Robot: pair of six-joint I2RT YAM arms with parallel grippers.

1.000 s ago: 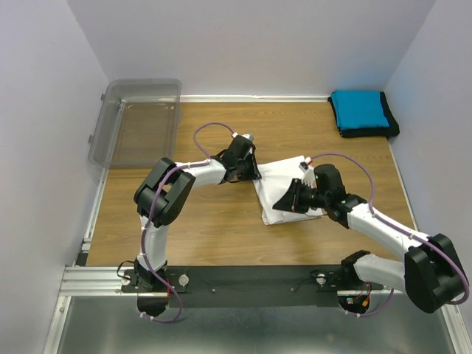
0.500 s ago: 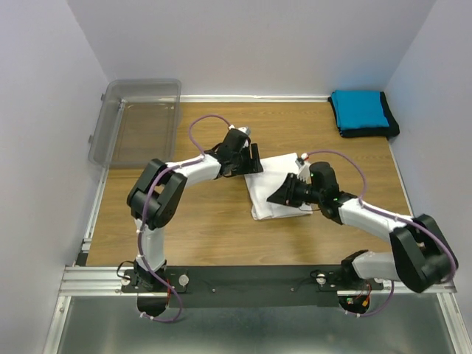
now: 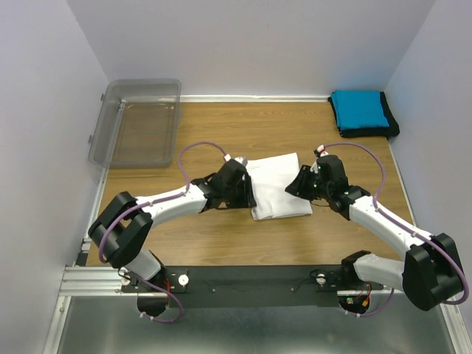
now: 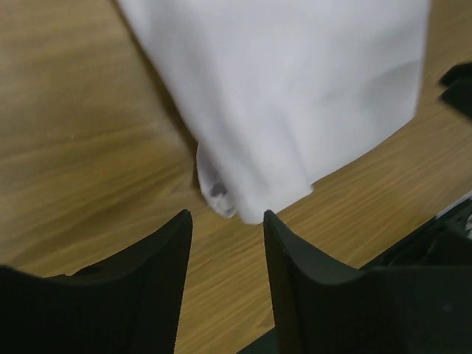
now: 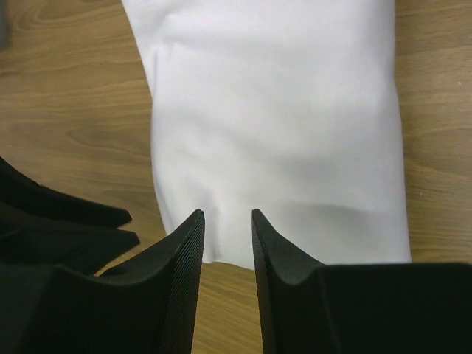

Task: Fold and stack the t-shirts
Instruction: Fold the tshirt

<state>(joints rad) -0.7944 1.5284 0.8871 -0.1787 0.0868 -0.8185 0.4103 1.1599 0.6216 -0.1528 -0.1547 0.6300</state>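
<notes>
The white t-shirt [image 3: 276,186] lies folded in a flat rectangle at the middle of the table. My left gripper [image 3: 248,195] is at its left edge, open and empty; in the left wrist view the gripper [image 4: 227,221] is just short of the shirt's corner [image 4: 295,96]. My right gripper [image 3: 301,184] is at the shirt's right edge, open and empty; its wrist view shows the gripper [image 5: 227,217] at the edge of the shirt [image 5: 280,125]. The bright blue shirt [image 3: 359,109] lies folded on the black one [image 3: 391,127] at the far right corner.
A clear plastic bin [image 3: 140,122] stands at the far left against the wall. Walls close in the left, back and right sides. The left gripper's fingers [image 5: 59,221] show at the left of the right wrist view.
The left gripper has swung from the shirt's far left corner to its near left edge. The right gripper has drawn back to the right edge. The shirt has shifted slightly left.
</notes>
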